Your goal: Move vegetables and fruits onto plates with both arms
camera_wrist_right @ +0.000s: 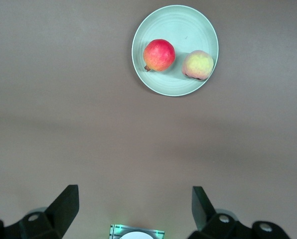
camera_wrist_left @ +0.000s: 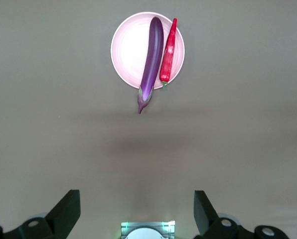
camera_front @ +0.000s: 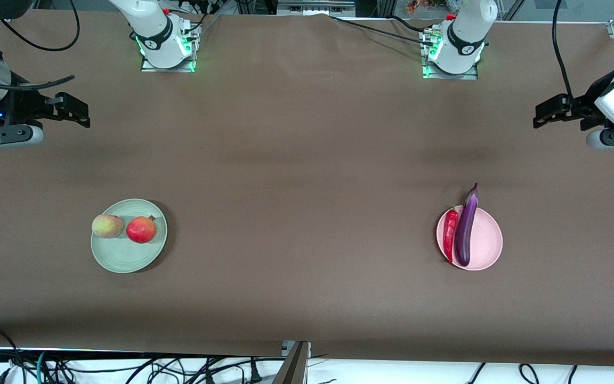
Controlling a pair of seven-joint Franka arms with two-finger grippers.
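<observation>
The pale mint green plate (camera_front: 126,256) lies toward the right arm's end of the table and holds the yellow-green peach (camera_front: 107,225) and the red crowned fruit (camera_front: 141,229). The pale pink plate (camera_front: 485,240) lies toward the left arm's end and holds the purple eggplant (camera_front: 466,229) and the red chili (camera_front: 450,234); the eggplant's stem end overhangs the rim. My right gripper (camera_front: 84,113) and left gripper (camera_front: 537,117) hang open and empty above the table's ends, away from the plates. The left wrist view shows the left gripper (camera_wrist_left: 137,199), pink plate (camera_wrist_left: 131,50), eggplant (camera_wrist_left: 152,55) and chili (camera_wrist_left: 167,52). The right wrist view shows the right gripper (camera_wrist_right: 134,195), green plate (camera_wrist_right: 188,30), red fruit (camera_wrist_right: 159,55) and peach (camera_wrist_right: 198,64).
The table is covered in brown cloth (camera_front: 307,160). The arm bases (camera_front: 168,53) (camera_front: 451,58) glow green along its farthest edge. Black cables and a metal post (camera_front: 293,362) sit at the edge nearest the camera.
</observation>
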